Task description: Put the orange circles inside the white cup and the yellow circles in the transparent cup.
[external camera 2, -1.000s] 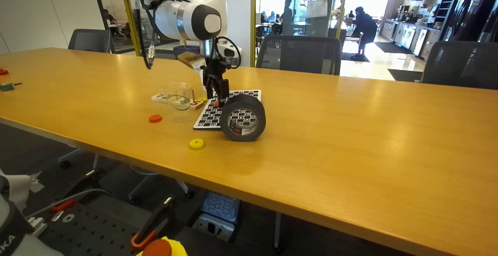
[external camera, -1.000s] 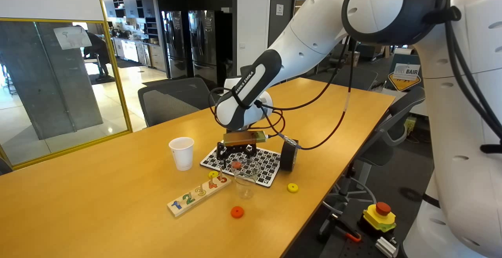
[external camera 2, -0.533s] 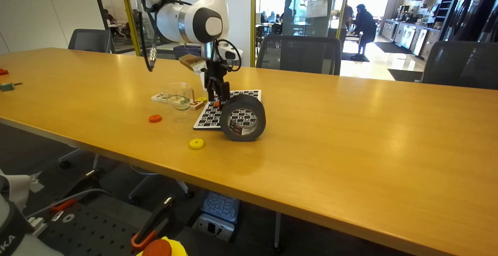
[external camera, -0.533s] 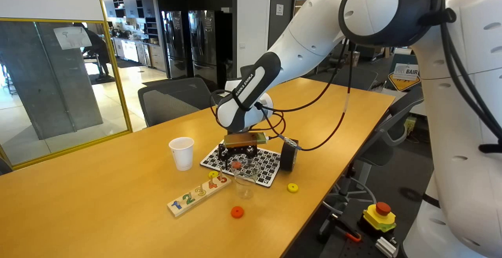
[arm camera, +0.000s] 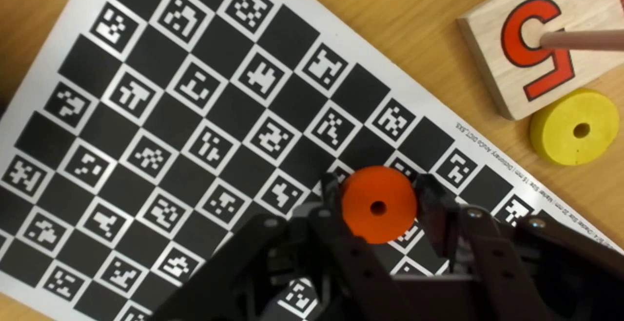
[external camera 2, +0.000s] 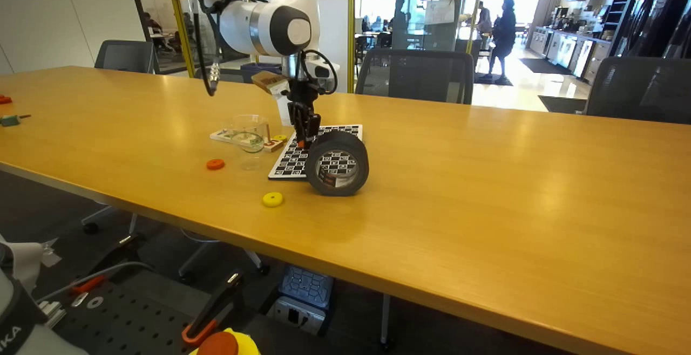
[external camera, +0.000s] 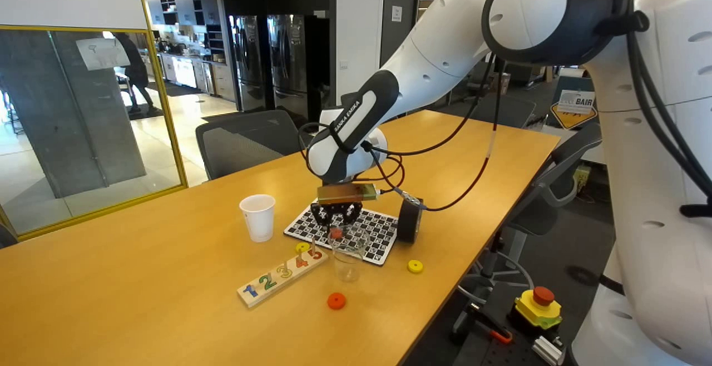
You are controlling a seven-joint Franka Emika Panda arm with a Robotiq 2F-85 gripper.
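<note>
My gripper points down over the patterned board, its two fingers closed on opposite sides of an orange circle. Whether that disc still touches the board I cannot tell. A second orange circle lies on the table in front of the transparent cup. One yellow circle rests near the table edge; another yellow circle sits beside the number 5 peg. The white cup stands upright to the left of the board in an exterior view; elsewhere the white cup is partly hidden by the gripper.
A dark tape roll stands on edge at the checkered board. The wooden number strip has upright pegs and lies between the two cups. A green object is at the table's far left in an exterior view.
The fingers, wide apart before, have come together on the orange circle on the board. The arm has barely shifted; the cups and other circles stay where they were.
</note>
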